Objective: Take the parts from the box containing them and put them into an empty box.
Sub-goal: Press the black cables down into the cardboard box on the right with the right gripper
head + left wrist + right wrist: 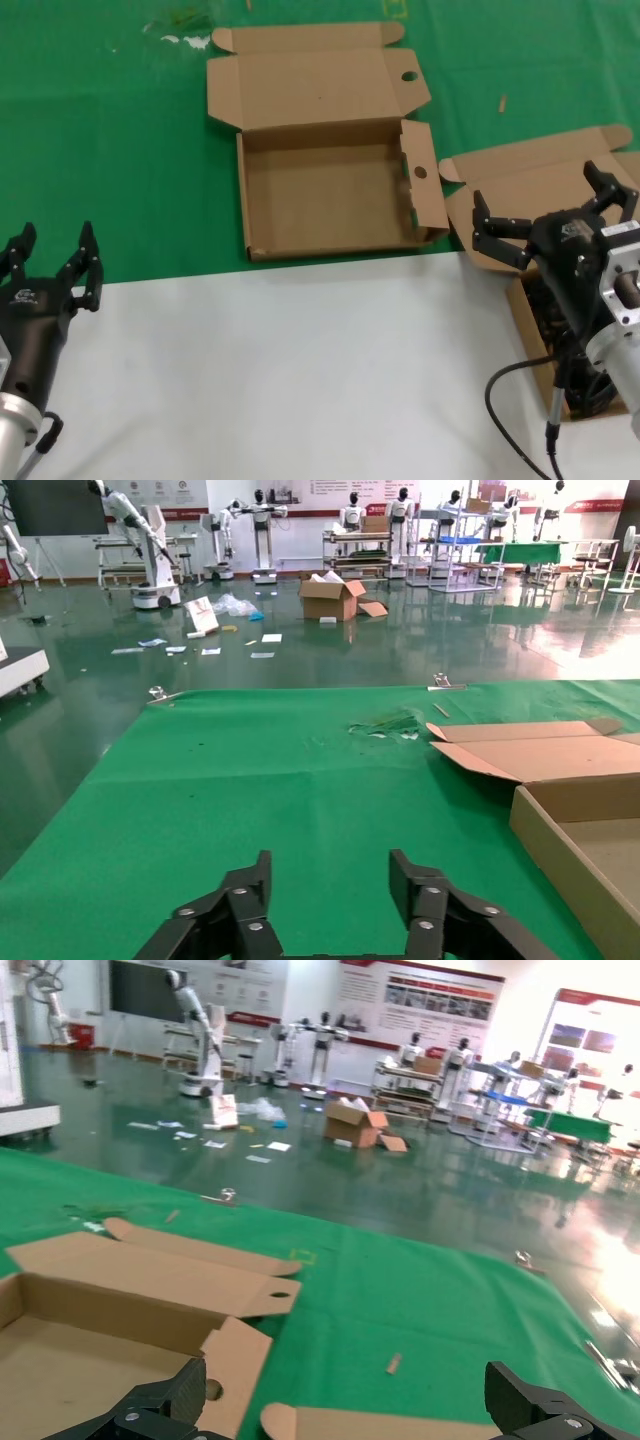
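My right gripper (552, 222) hangs at the right edge of the head view with its fingers spread wide and nothing between them. It sits above the plain-flapped box (527, 310), whose lid lies folded back toward the upper right. A small pale logo shows on the gripper's black body, but I cannot read it. Below my wrist, in the lower right of the frame, the black power cords (560, 335) lie inside that box, mostly hidden by my arm. What shows is a dark bundle whose long axis seems to run from the upper part of the box toward the bottom edge of the frame; I cannot make out the plug end.

My left gripper (52, 265) waits at the lower left over the white table surface (300, 370), fingers parted and empty, with a white mark on its body that I cannot read.

The hole-punched box (330, 195) stands open at top centre on the green mat (110, 150), lid folded away toward the top edge.
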